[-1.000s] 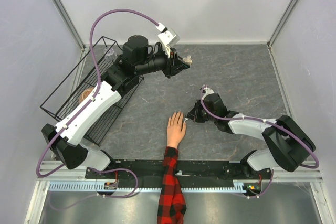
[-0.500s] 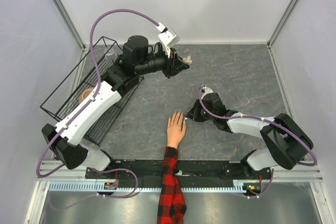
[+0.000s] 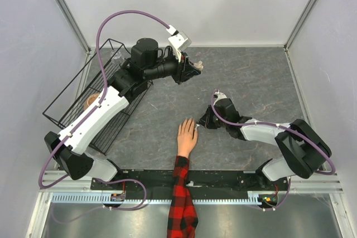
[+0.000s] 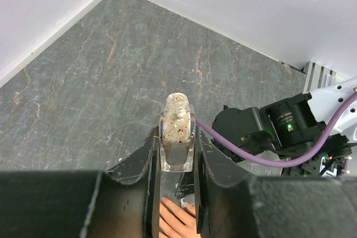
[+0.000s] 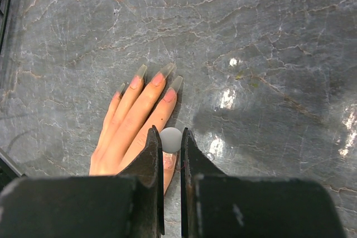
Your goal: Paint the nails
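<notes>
**Nails awaiting a steady stroke**

They tip the mannequin hand, which lies flat at the middle of the worktop's near edge. Right gripper, clamped on the brush cap, should lower gently and stroke one nail outward. Left gripper pinches the open polish bottle aloft. Only the right arm has visibly shifted, slightly, since a second ago.

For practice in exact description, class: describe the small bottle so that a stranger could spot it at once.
Start at the wire basket on the left of the grey table. The left arm stretches beyond it, and its claw is shut on the bottle, held off the table. Nothing else is clear glass with glittery specks inside.
</notes>
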### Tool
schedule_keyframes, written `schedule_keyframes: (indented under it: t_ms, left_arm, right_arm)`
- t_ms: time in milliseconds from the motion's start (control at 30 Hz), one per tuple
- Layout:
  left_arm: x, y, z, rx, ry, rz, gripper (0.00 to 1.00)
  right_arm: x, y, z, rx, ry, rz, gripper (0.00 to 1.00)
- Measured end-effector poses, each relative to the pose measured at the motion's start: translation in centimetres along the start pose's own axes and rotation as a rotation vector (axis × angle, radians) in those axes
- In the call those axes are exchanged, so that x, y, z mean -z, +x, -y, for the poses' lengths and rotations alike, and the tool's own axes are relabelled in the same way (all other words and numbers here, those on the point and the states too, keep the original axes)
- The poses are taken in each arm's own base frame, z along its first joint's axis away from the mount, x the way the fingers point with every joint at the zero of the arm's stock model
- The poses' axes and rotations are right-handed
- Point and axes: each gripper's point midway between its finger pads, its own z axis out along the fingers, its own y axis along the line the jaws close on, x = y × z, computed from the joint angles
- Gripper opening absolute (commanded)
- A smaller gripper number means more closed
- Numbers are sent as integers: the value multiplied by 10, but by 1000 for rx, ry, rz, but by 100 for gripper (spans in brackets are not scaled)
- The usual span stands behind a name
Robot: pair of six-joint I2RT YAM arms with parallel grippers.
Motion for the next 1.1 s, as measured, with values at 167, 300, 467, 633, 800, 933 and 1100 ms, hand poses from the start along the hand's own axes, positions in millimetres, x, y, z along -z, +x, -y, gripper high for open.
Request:
schedule_keyframes:
  t_ms: [167,300,467,633,800,933,1100]
  left_arm:
    - [0,1,0,2,0,-4,2]
    - [0,1,-1,-4,-1,-4,2]
    - [1,3,-2,-13,-4,-12,2]
    - [4,4,-1,-11,-4,-17,2]
    - [7,0,1,-15,-2,-8,2]
    - [9,-2,3,-18,5,-2,2]
    - [9,-2,3,-18,6,-1,2]
  right_arm:
    - [-1,-9,-2,4,6,22,0]
    - [2,-15,-5,6,4,33,0]
    - [18,-25,-14,3,-13,67,0]
    - [23,-20,-12,-21,-19,68,0]
    - [21,-5,-1,-46,6,34,0]
    - [18,3,4,-58,14,12,0]
    - [15,4,3,-63,8,9,0]
